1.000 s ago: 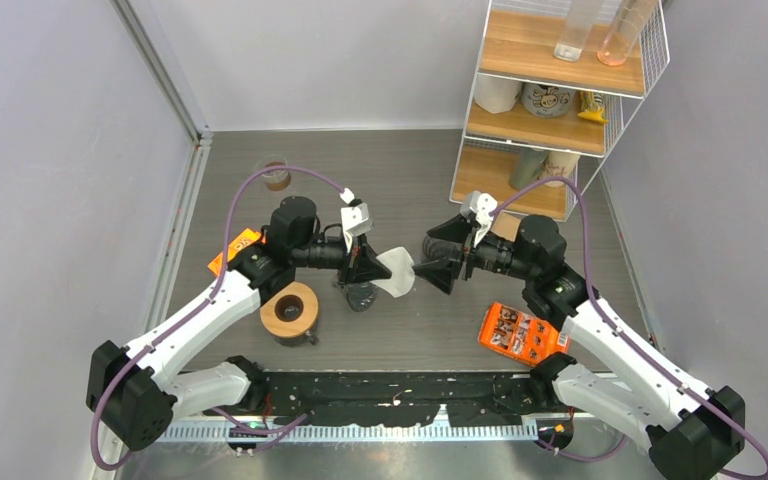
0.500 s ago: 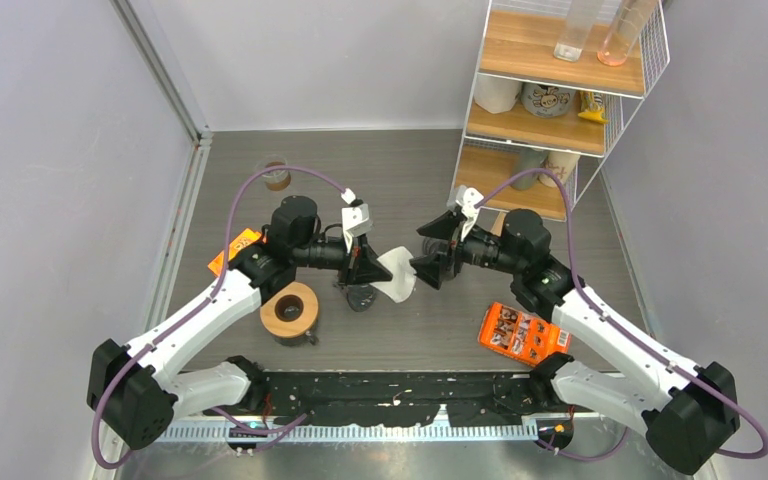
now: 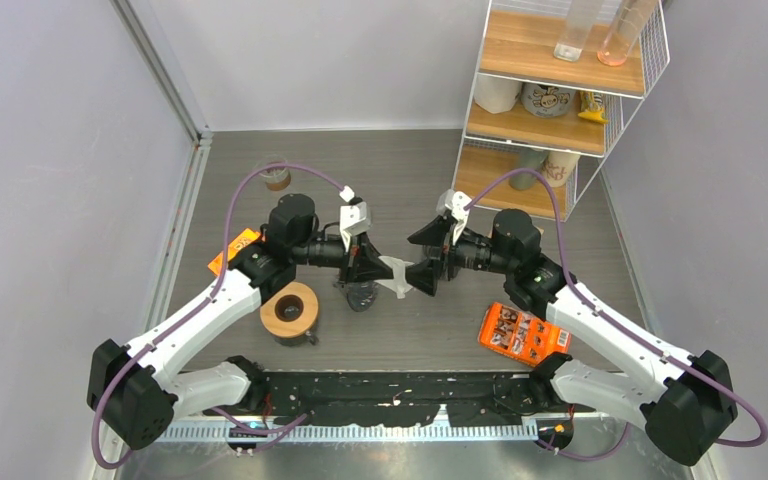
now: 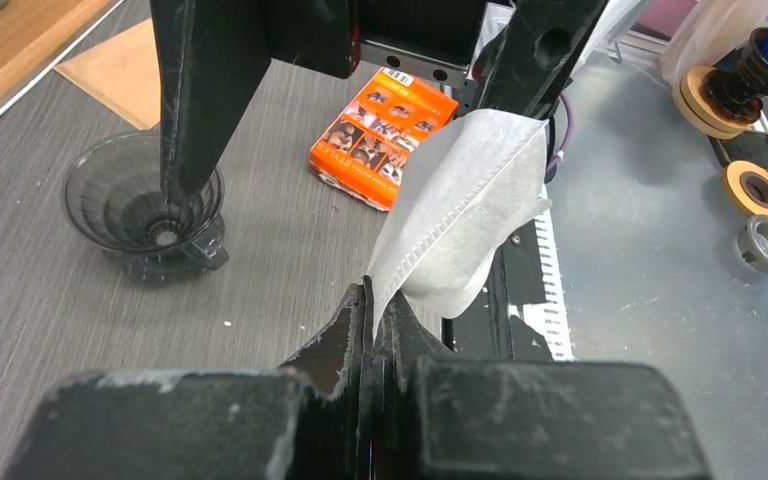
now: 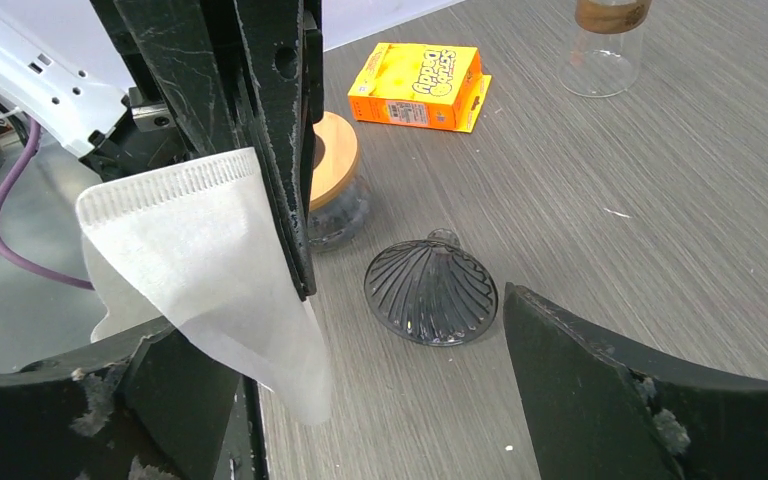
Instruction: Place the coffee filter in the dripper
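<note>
A white paper coffee filter (image 4: pixel 460 200) sticks out of my left gripper (image 4: pixel 372 298), which is shut on its seamed corner. In the top view the filter (image 3: pixel 396 275) hangs in the air between the two grippers. My right gripper (image 3: pixel 423 262) is open wide, and the filter's free end (image 5: pixel 200 270) lies inside its jaws, close against one finger (image 5: pixel 160 400). The other finger (image 5: pixel 600 380) stands well apart. The dripper (image 5: pixel 430 290), a dark ribbed glass cone, rests on the table below the right gripper, also seen from the left wrist as the dripper (image 4: pixel 145 205).
A wooden-lidded glass jar (image 3: pixel 289 310) stands by the left arm. A yellow box (image 3: pixel 235 250) and a small glass (image 3: pixel 276 176) lie further left and back. An orange packet (image 3: pixel 522 333) sits by the right arm. A wire shelf (image 3: pixel 550 100) fills the back right.
My right arm has moved left towards the filter, and its open jaws now straddle the filter's free end. The left arm and the filter have stayed put.
</note>
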You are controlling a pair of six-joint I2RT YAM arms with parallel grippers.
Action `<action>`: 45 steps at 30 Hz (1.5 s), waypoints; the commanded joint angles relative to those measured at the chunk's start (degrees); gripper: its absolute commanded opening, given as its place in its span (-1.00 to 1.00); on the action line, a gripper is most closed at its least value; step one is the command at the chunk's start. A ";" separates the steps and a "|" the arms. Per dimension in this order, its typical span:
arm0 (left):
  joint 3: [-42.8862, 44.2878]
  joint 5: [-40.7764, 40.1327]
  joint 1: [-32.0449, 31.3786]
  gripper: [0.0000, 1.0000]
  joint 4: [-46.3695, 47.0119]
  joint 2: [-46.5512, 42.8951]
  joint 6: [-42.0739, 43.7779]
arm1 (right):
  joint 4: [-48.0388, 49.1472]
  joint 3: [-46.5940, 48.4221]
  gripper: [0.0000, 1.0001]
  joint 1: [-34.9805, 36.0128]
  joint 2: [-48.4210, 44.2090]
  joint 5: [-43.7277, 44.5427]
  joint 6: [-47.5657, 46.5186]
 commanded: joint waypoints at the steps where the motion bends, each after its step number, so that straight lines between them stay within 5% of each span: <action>1: 0.70 3.77 0.19 -1.00 4.62 -1.62 -1.23 | 1.34 0.68 0.93 0.41 -0.72 1.24 1.24; 22: 0.83 10.49 0.19 -1.00 2.69 -1.04 2.42 | 4.34 0.12 0.43 0.42 -4.66 -6.11 4.93; 31: 0.65 15.65 0.18 -1.00 2.48 -1.31 5.01 | -0.64 1.84 -0.13 0.40 -5.29 -14.05 1.58; 45: 4.23 16.22 0.16 -1.00 -0.50 2.22 7.22 | 5.15 2.12 -0.39 0.59 -2.90 -18.20 4.97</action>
